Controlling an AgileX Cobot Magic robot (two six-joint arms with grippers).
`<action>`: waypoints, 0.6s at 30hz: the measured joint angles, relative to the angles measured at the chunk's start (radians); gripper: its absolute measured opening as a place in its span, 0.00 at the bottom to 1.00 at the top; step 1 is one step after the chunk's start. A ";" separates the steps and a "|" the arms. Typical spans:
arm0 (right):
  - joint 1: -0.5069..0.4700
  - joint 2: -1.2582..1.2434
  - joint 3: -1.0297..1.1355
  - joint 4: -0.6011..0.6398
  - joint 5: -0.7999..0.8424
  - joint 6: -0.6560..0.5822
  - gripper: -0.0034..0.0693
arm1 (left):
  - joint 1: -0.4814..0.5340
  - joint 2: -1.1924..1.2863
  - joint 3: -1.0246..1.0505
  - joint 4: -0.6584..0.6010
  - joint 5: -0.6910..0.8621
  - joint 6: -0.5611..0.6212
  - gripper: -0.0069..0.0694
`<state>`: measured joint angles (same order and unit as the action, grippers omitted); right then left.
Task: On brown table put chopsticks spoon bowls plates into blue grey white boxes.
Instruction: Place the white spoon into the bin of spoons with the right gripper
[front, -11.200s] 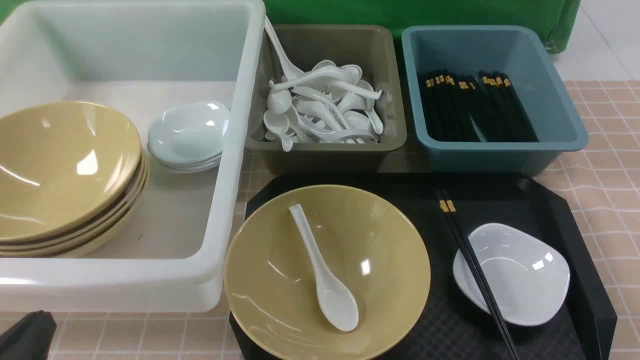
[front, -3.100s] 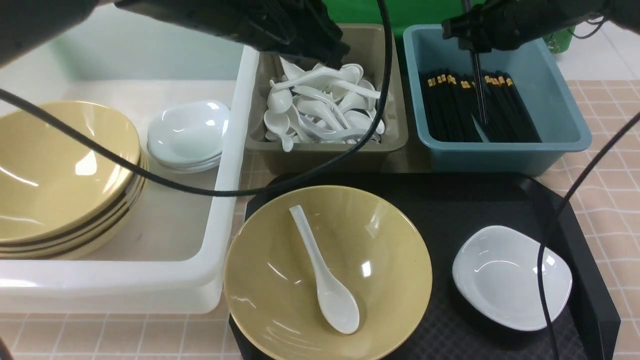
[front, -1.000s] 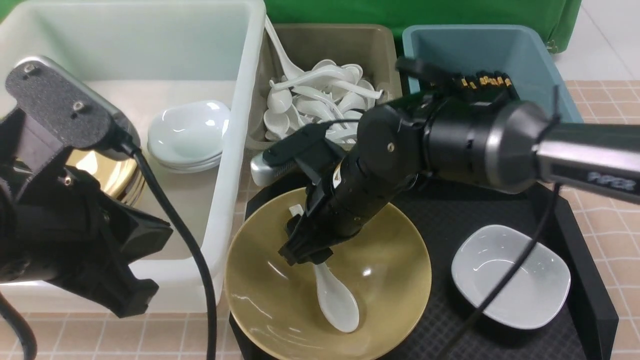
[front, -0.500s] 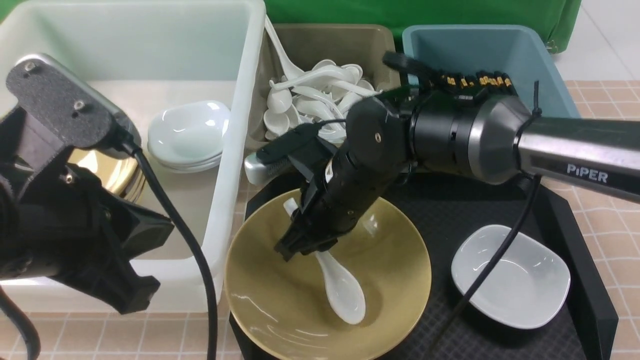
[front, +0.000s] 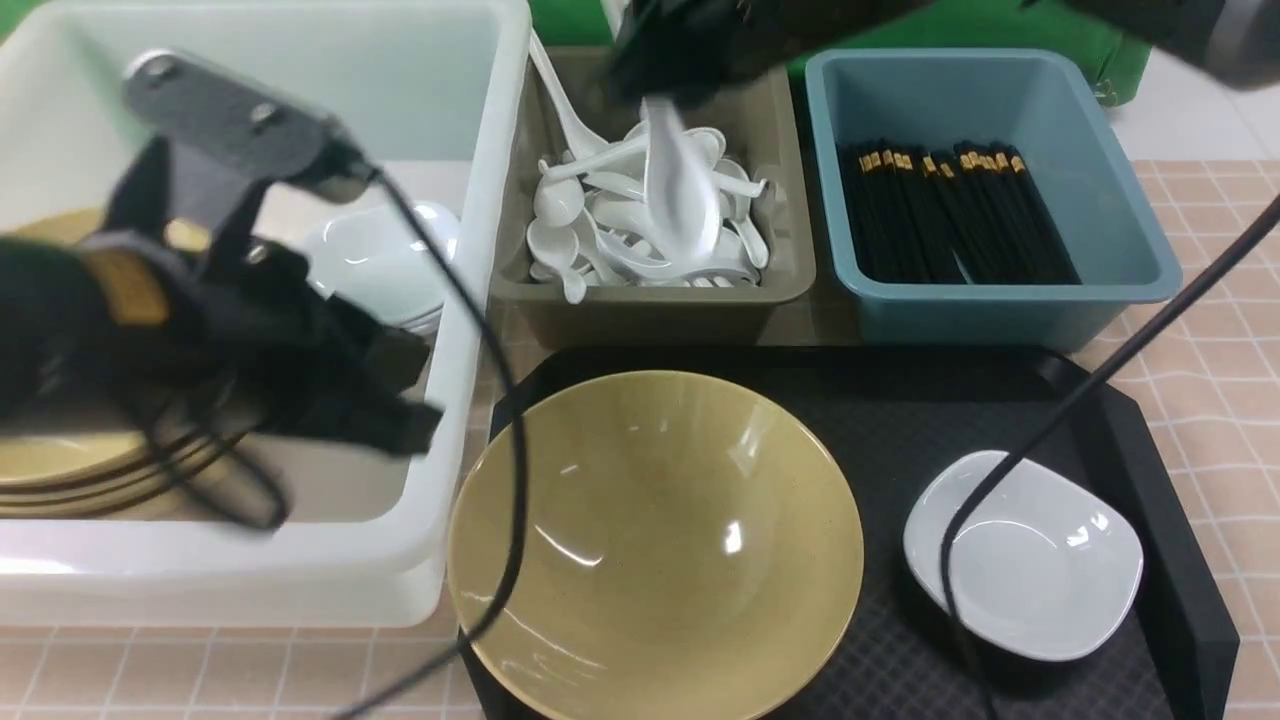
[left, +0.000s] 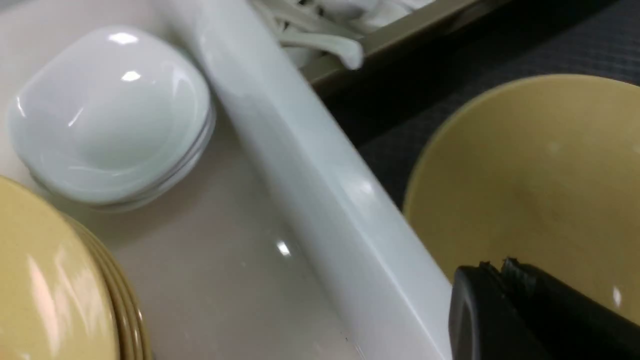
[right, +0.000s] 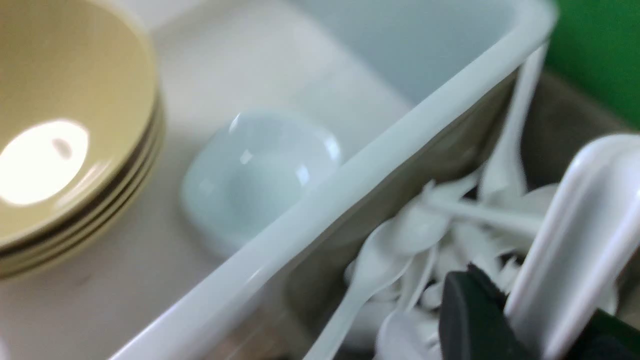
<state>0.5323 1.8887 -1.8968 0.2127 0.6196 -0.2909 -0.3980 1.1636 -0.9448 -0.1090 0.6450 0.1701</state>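
My right gripper (front: 660, 92) is shut on the handle of a white spoon (front: 682, 195) and holds it hanging over the pile of spoons in the grey box (front: 650, 305). In the right wrist view the spoon handle (right: 580, 250) sits between the black fingers (right: 470, 320). My left gripper (front: 415, 425) is shut and empty, above the near right wall of the white box (front: 470, 300). In the left wrist view its tips (left: 500, 267) lie over the rim of the empty yellow bowl (left: 540, 175). The yellow bowl (front: 655, 540) and a white plate (front: 1025, 555) rest on the black tray (front: 1150, 450).
The blue box (front: 1000, 300) holds several black chopsticks (front: 950, 210). The white box holds a stack of yellow bowls (front: 60, 470) and a stack of white plates (front: 390, 260). A black cable (front: 1050, 430) crosses the tray on the right.
My right gripper has lifted the spoon out of the yellow bowl and carried it back over the grey box. My left arm has shifted right, towards the white box's wall.
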 joint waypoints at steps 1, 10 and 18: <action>-0.003 0.002 -0.001 0.000 -0.009 0.000 0.24 | 0.005 0.009 -0.006 -0.006 0.000 0.002 0.10; -0.062 0.180 -0.007 0.001 -0.287 0.032 0.24 | 0.182 0.280 -0.316 -0.385 0.127 0.426 0.10; -0.091 0.250 -0.048 0.002 -0.236 0.043 0.53 | 0.179 0.336 -0.396 -0.471 0.175 0.573 0.10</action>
<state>0.4416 2.1390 -1.9448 0.2148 0.3837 -0.2481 -0.2189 1.4994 -1.3410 -0.5796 0.8205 0.7428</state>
